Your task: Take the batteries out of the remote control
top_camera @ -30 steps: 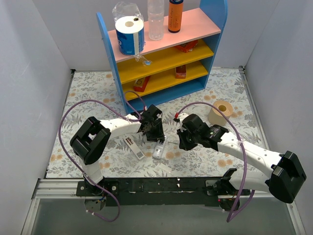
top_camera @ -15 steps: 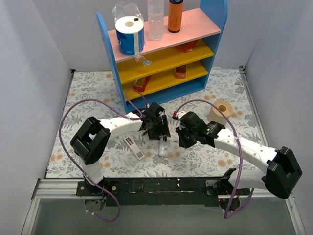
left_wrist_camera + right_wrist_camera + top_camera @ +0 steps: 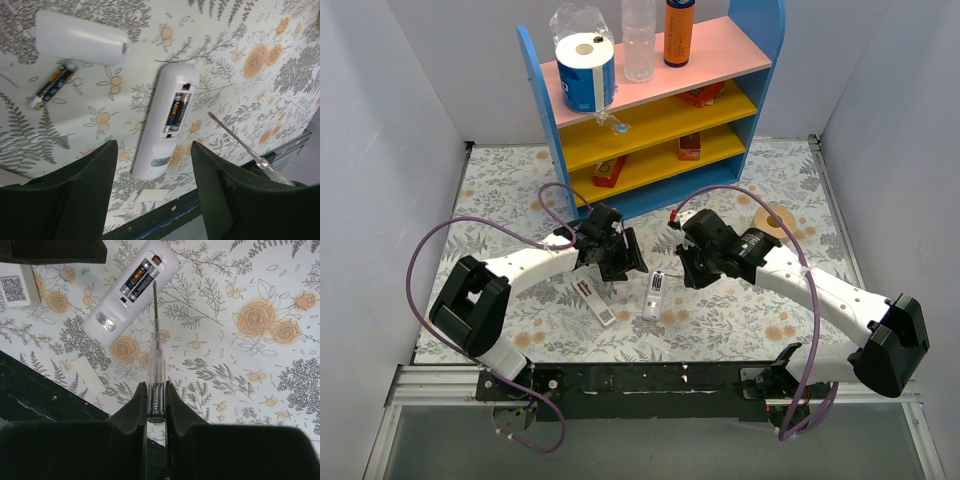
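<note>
White remote point(image 3: 150, 155) left lying on desk point(image 3: 240, 30), compartment up. Left gripper point(image 3: 152, 145) drawn back, opened, empty. Loose battery point(image 3: 52, 89) already out on desk; seated batteries remain inside. Right gripper point(image 3: 156, 390) clamped on screwdriver point(image 3: 155, 355); prying judged next.

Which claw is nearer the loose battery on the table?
Left. The left claw hangs close by the loose battery; the right claw is beyond the remote control, gripping a screwdriver.

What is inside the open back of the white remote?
Two batteries lie inside the remote. Neither slot looks empty. The bottom of the compartment under the batteries is covered, so it cannot be seen.
</note>
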Motion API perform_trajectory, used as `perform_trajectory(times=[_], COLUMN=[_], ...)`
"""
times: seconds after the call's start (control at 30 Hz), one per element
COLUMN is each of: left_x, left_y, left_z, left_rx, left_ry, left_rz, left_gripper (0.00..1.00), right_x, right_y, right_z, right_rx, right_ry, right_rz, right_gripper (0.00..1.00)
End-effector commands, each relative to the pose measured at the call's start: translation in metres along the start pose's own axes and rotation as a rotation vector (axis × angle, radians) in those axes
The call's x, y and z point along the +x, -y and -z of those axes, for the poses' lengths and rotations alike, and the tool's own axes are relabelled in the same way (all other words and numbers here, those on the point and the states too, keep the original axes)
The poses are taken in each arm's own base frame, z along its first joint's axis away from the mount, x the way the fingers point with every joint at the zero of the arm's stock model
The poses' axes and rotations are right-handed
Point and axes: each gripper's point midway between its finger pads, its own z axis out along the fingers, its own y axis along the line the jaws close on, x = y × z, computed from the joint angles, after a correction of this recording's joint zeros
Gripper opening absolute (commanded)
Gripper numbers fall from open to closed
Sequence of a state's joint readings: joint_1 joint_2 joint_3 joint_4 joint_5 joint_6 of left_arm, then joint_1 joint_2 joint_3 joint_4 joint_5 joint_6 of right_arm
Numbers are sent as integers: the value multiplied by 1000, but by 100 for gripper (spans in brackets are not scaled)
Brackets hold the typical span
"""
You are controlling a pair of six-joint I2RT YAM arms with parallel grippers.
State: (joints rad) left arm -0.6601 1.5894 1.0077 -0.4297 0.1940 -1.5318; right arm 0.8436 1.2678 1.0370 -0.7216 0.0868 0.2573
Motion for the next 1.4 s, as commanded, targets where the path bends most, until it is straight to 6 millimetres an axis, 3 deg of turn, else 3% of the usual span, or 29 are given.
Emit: perform_trajectory(times=[0.0,0.33,0.6,0.87,1.37], left_x=[-3,14,19,28,29], left_y=[-6,-12,-23,-29,-17], left_z=[18,17,20,16,-14], left_rx=[77,156,148,160,202], left_ry=[10,-34,-14,-34,-128], left_rz=[-22,-67,-111,-83,-20], left_gripper=[59,58,58,59,46], right_x=[-19,-28,-26,-19,-6], right_y=[-10,-14,-26,-23,-23], right_z=[9,3,-10,-19,-32], right_rx=[-35,2,-20,17,-36], right_ry=[-22,-136,-209,-262,-227], right_rz=[8,18,55,85,113], right_gripper=[1,1,1,1,1])
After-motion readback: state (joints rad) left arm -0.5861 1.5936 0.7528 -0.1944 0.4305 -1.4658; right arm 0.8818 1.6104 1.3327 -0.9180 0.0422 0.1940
